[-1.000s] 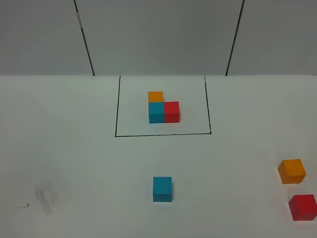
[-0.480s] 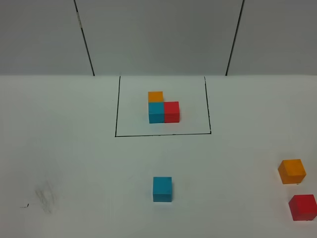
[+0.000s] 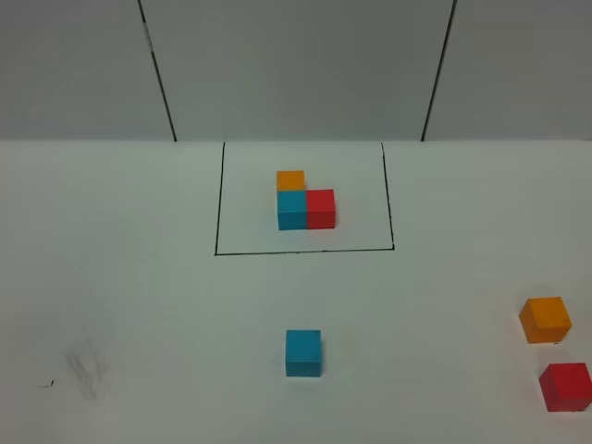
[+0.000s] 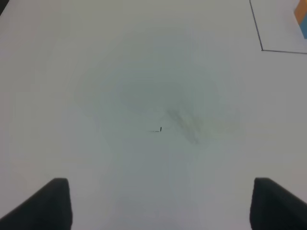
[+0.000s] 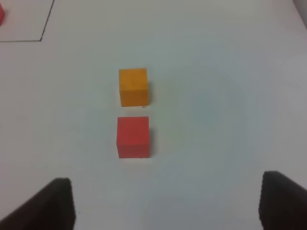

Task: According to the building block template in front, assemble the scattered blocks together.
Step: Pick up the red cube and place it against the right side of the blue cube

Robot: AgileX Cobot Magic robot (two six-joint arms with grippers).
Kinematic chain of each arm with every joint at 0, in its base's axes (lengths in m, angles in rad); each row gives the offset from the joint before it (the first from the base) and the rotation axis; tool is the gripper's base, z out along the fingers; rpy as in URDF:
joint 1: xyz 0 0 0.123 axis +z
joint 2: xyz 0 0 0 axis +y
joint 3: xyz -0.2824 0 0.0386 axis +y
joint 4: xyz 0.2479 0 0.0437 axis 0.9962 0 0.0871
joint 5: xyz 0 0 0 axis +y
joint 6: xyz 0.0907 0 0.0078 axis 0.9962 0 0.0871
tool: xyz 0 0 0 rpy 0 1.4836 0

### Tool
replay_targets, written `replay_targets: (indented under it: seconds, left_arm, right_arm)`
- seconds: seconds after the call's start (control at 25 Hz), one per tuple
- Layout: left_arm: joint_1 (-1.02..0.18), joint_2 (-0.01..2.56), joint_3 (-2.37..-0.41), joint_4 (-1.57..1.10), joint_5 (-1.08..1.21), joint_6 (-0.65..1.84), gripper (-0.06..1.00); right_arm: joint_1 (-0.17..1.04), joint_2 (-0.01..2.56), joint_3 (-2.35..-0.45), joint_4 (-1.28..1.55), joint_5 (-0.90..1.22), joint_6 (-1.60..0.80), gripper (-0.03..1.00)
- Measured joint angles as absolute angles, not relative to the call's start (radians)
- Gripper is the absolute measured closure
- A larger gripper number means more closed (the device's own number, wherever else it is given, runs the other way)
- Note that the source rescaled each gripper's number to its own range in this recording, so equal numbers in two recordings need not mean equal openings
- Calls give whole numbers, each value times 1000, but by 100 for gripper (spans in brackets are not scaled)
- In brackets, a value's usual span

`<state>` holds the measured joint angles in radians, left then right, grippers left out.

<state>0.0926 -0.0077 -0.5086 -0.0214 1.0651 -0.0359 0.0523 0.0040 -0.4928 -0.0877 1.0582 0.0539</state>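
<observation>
Surface: white table (image 3: 139,305), grey panelled wall (image 3: 296,65) behind. The template (image 3: 305,205) sits framed at far centre; cyan block (image 3: 303,352) nearer, orange block (image 3: 545,319) and red block (image 3: 565,387) at right (apart). Both left gripper (image 4: 163,196) and right gripper (image 5: 169,196): spread, empty.

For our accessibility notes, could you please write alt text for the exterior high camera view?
On a white table, a blue cube sits near the front middle, with an orange cube and a red cube at the right edge. Farther back, a drawn black rectangle frames an L of orange, blue and red cubes.
</observation>
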Motion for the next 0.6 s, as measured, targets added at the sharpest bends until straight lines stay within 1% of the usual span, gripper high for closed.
replay_targets:
  seconds: [0.36, 0.48, 0.6]
  left_arm:
    - [93, -8, -509, -21, 1067, -36, 22]
    - [93, -8, -509, -21, 1067, -36, 22]
    - [93, -8, -509, -21, 1067, -36, 22]
  right_arm:
    - [52, 31, -507, -85, 1037, 51, 35]
    - [52, 135, -580, -85, 975, 51, 35]
    - [52, 318, -685, -85, 947, 49, 35]
